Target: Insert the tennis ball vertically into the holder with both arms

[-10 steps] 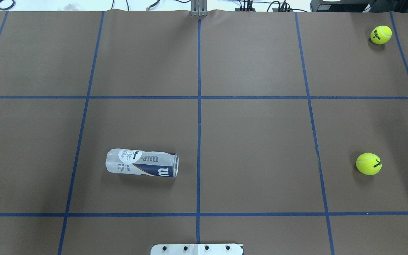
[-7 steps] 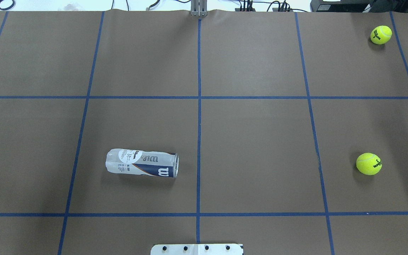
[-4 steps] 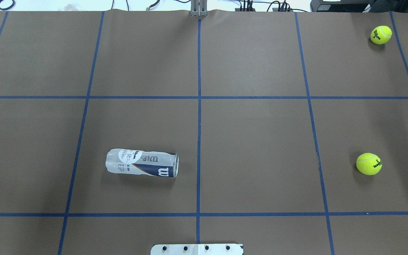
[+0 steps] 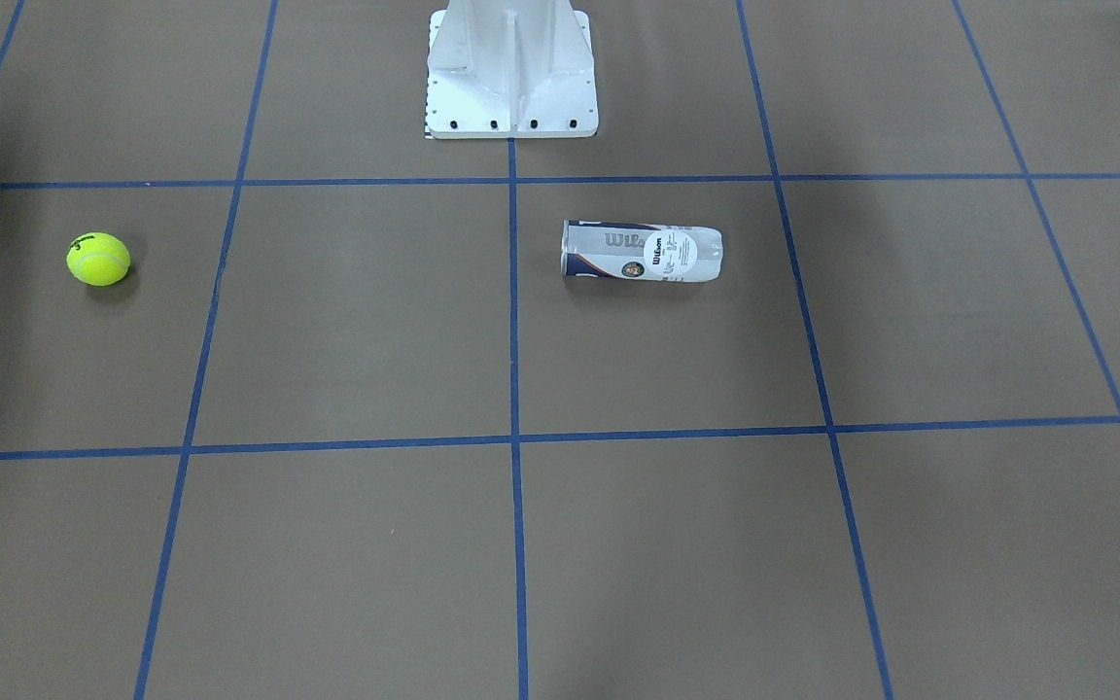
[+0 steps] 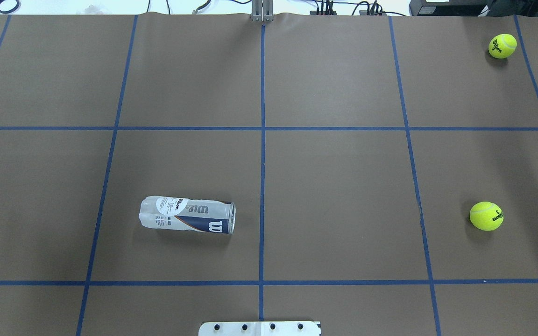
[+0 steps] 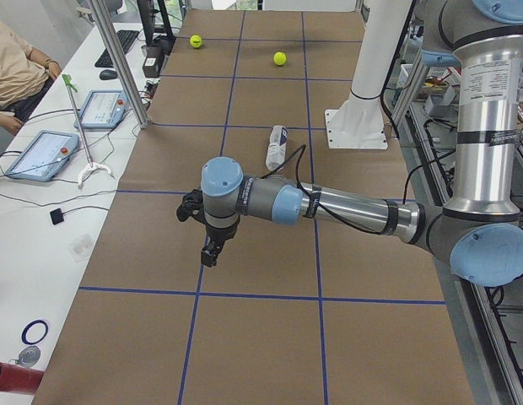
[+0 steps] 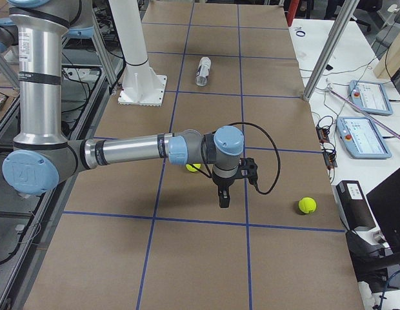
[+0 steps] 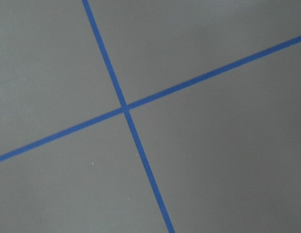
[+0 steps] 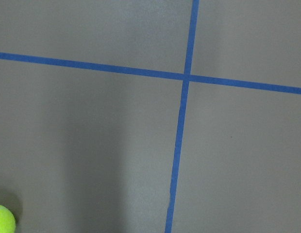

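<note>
The holder [image 5: 187, 214] lies on its side in the lower left of the overhead view, its long axis running left to right and its open mouth toward the frame's middle. The tennis ball [image 5: 486, 215] sits at the lower right, well apart from it, and a second ball [image 5: 502, 45] sits in the upper right corner. In the side views the right gripper [image 7: 223, 199] hangs near the tennis ball and the left gripper [image 6: 209, 253] on the holder's side, neither touching; whether their fingers are apart or together I cannot tell. Against the earlier overhead frames, holder and balls lie unmoved
</note>
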